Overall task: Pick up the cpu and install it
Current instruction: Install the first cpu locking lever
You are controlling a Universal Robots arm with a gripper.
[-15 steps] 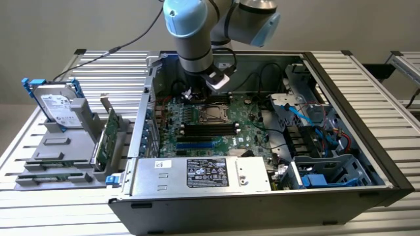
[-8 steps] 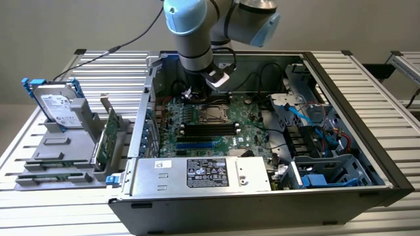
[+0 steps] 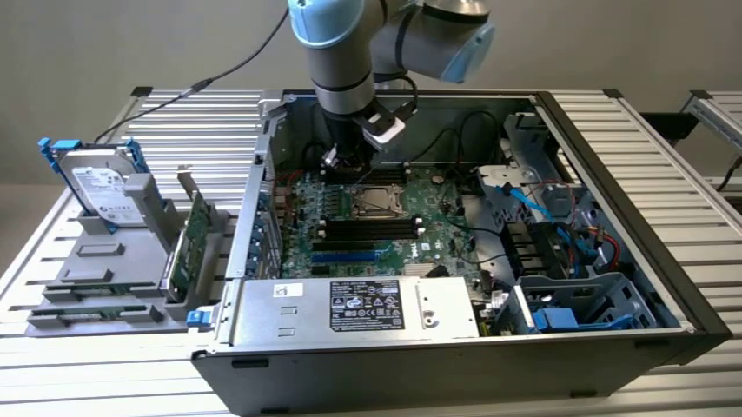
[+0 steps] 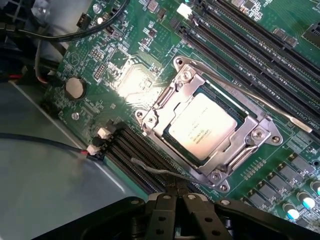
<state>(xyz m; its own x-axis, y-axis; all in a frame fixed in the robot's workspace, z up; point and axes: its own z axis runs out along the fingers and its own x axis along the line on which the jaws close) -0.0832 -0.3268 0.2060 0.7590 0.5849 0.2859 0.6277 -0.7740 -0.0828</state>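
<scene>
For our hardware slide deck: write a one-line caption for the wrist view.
The cpu sits inside the metal socket bracket on the green motherboard; the shut hand hovers nearby, empty.

Exterior view: illumination is even and diffuse. The desk [image 3: 649, 139] slats read bright, while the interior of the computer case [image 3: 406, 378] lies in soft shadow. Wrist view: a washed-out glare patch sits on the motherboard [image 4: 134, 82] just beside the socket. The cpu [image 4: 200, 127] lid reflects pale light. The jaws appear as a dark, underexposed mass.
</scene>
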